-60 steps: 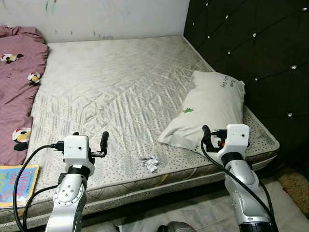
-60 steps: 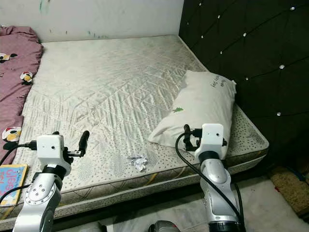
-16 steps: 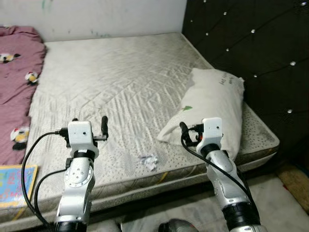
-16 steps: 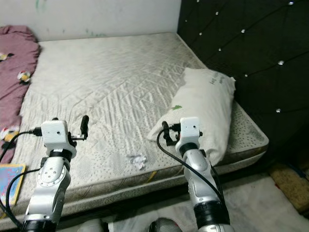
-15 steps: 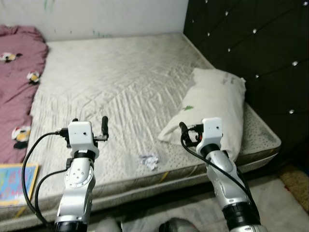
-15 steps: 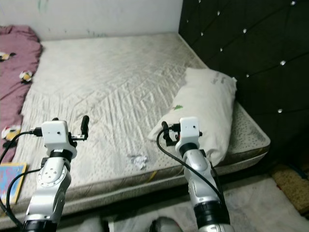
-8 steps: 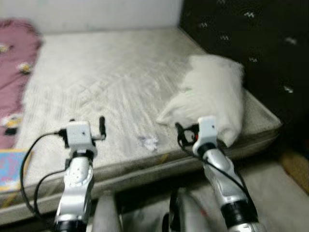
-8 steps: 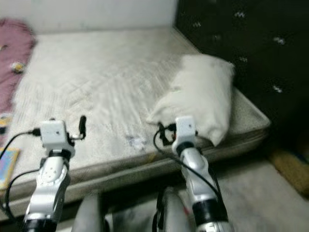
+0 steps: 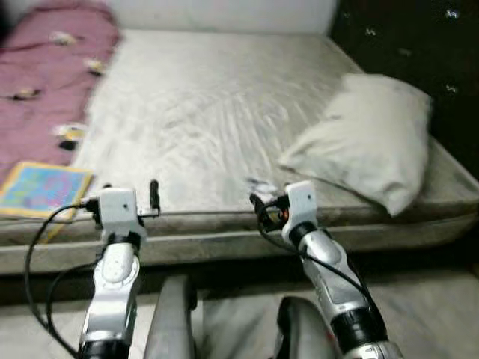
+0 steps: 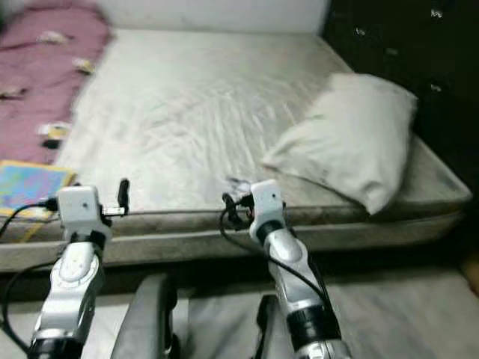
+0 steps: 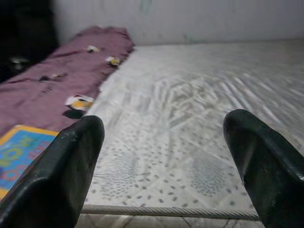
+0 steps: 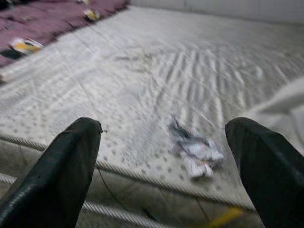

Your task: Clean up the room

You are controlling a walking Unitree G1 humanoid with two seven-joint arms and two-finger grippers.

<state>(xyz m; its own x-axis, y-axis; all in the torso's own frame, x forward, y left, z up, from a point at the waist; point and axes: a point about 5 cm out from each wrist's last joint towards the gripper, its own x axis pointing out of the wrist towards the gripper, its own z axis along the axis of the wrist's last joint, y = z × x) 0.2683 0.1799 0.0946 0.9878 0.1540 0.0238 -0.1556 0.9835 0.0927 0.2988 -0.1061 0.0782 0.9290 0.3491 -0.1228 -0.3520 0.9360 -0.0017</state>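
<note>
- Facing the long edge of a bare mattress (image 9: 224,112), we hold both arms up in front of it, with each gripper just short of the mattress edge.
- Our left gripper (image 11: 164,156) has its fingers spread wide apart and nothing between them; beyond them the wrist view shows the quilted mattress top running to the far wall.
- Our right gripper (image 12: 166,161) is also spread wide and holds nothing.
- The crumpled paper scrap (image 12: 194,149) lies on the mattress close to its near edge, framed between the right fingers in the wrist view but not touched by them; from the head views it sits just beyond the right wrist (image 9: 262,185).
- A white pillow (image 9: 367,142) rests on the mattress on our right side, near the dark tufted headboard (image 9: 419,37), with its near left corner close to the scrap.
- A maroon blanket (image 9: 52,67) with small printed figures covers the left part of the bed.
- A colourful children's book (image 9: 41,191) lies flat at the near left corner, beside the blanket's edge.
- No container shows in these views.
- Between the grippers and the scrap lies open mattress surface and the corded edge seam (image 12: 142,178).
</note>
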